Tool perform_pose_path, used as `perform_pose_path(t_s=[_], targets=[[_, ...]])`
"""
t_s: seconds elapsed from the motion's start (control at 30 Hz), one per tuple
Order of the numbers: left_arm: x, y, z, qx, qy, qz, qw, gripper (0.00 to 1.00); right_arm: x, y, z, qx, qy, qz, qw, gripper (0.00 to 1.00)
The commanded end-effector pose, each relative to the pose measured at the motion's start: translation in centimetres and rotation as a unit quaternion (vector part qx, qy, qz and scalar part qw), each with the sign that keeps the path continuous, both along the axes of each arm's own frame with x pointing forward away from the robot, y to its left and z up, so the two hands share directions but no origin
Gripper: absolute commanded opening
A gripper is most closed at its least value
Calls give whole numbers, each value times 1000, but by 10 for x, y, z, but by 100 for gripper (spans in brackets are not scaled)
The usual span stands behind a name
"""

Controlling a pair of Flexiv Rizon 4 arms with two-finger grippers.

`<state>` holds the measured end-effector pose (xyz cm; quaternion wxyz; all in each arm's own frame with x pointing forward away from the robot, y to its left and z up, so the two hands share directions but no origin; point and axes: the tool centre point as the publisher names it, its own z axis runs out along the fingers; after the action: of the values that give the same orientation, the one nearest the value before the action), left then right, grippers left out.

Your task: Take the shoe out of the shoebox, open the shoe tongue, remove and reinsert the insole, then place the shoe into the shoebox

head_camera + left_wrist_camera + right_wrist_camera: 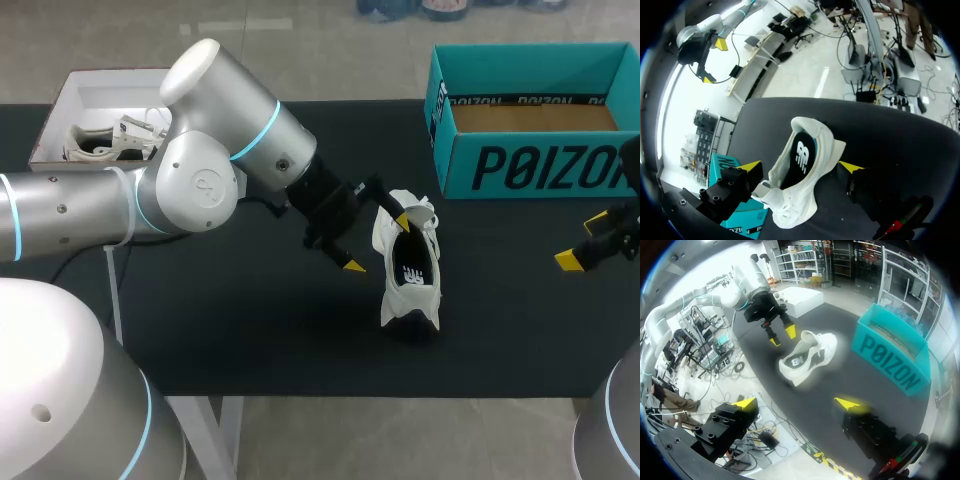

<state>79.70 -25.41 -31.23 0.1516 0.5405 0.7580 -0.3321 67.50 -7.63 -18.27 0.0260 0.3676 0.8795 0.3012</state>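
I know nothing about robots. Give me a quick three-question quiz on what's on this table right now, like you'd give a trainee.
1. True or false: the white shoe lies inside the teal shoebox.
2. Which gripper has the shoe between its fingers? A) left gripper B) right gripper C) neither
3. Fill in: the right gripper's fingers stand ___ (open or shut).
Key: 1 false, it lies on the black table; 2 C; 3 open.
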Motion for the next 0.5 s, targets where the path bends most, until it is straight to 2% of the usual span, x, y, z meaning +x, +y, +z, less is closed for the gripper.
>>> perform_pose_path(t_s=[0.03, 0.4, 0.5], targets=[[0, 0, 0, 2, -1, 0, 1000, 100, -5, 0, -1, 0, -4, -3, 1000, 100], [0, 0, 0, 2, -1, 0, 1000, 100, -5, 0, -1, 0, -4, -3, 1000, 100], [2, 10, 3, 25, -6, -8, 1000, 100, -5, 0, -1, 0, -4, -3, 1000, 100]])
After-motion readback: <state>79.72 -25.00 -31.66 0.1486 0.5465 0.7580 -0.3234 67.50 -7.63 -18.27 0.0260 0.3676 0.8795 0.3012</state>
